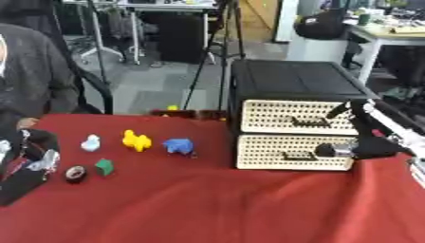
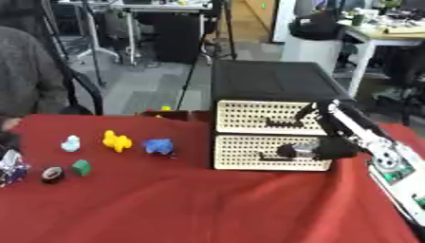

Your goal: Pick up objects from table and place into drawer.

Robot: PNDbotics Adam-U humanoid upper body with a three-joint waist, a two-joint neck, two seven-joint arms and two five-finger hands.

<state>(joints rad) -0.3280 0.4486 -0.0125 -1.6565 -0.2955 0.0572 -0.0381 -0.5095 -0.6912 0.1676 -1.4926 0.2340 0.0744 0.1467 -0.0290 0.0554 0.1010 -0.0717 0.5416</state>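
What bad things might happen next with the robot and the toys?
The right hand is at the upper drawer, which is shut; if it slips off the handle, nothing can go in. A hard pull might drag the whole drawer unit along the red cloth. The blue toy sits near the unit and might get knocked.

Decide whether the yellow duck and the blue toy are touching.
Apart. The left eye view shows red tablecloth between the yellow duck and the blue toy.
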